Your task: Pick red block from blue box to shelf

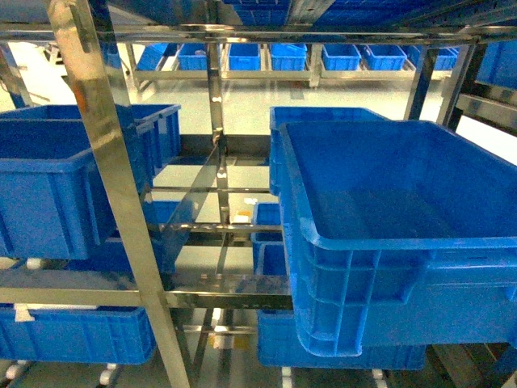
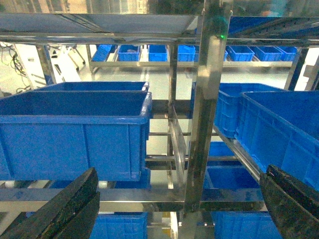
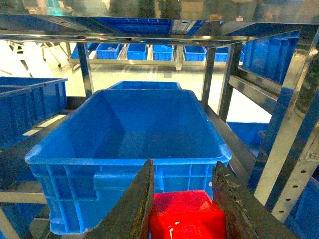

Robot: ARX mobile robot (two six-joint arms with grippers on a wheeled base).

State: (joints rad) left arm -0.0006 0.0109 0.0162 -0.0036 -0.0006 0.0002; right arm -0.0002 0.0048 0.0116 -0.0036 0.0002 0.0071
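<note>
One step looked done: the right gripper [image 3: 182,199] pinched the red block [image 3: 187,215] between its fingers, with an empty blue crate [image 3: 129,144] on the shelf [image 3: 219,84] just ahead; placing remained. The left gripper [image 2: 174,209] hung spread, empty, facing the rack

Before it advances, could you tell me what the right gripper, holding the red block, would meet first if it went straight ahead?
Probably the near wall of the blue crate directly ahead of the right gripper; depth is unclear.
</note>
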